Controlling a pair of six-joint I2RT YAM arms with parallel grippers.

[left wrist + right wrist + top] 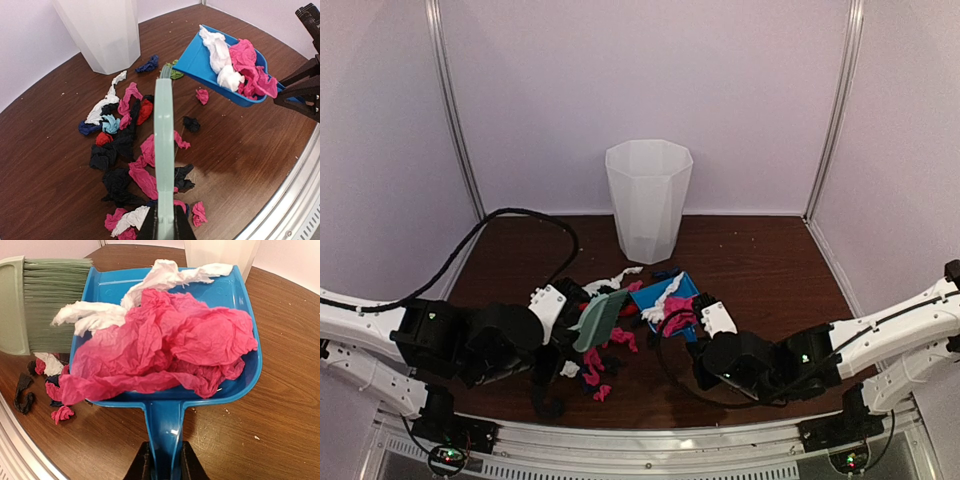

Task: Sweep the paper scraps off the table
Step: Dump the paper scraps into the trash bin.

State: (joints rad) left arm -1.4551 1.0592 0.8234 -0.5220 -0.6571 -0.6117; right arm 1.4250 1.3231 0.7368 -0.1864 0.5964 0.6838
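some paper scraps (175,340) fill the dustpan (230,285) our right hand (164,461) clamps; most litter the counter (240,165); left hand (164,226) clamps brush (163,130).

Pale lilac walls (650,70) with metal corner posts (456,110).

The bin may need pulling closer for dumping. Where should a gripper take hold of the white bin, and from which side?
Take the white bin by its top rim, coming from above, one jaw inside the wall and one outside. It stands upright and open, and its faceted body looks too wide to span.
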